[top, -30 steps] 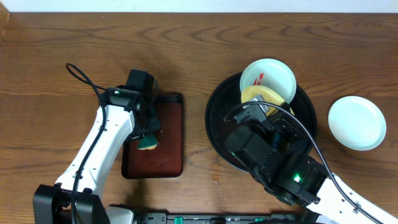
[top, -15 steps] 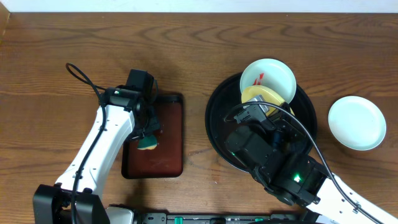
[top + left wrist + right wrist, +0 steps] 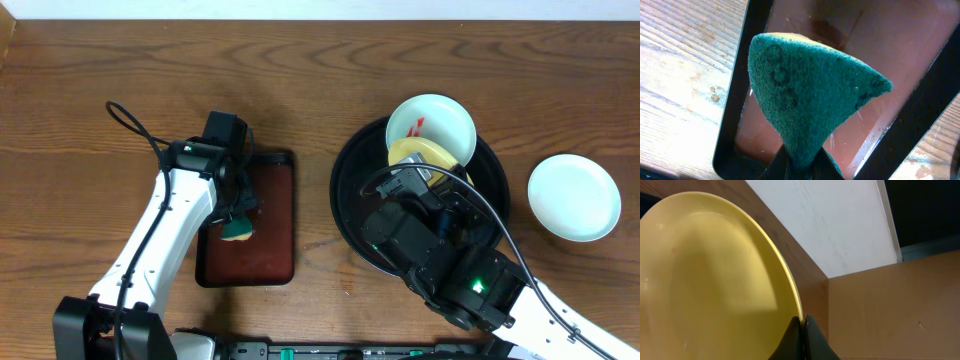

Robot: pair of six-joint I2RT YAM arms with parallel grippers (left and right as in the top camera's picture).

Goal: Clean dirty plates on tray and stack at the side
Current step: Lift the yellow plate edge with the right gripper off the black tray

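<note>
Left gripper (image 3: 800,164): clamped on green sponge (image 3: 807,95), overhead centre-left, apparently readied for wiping. Right gripper (image 3: 802,326): pinching yellow plate (image 3: 710,280) rim, tilted for access.

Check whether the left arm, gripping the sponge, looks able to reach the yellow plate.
Likely yes: nothing stands between the sponge and the yellow plate, though the right gripper pinches its rim and that arm hides part.

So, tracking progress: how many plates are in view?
3: a red-smeared pale plate at the tray's far rim, a yellow plate in the right tool over the tray, a clean pale plate on the table beside it.
</note>
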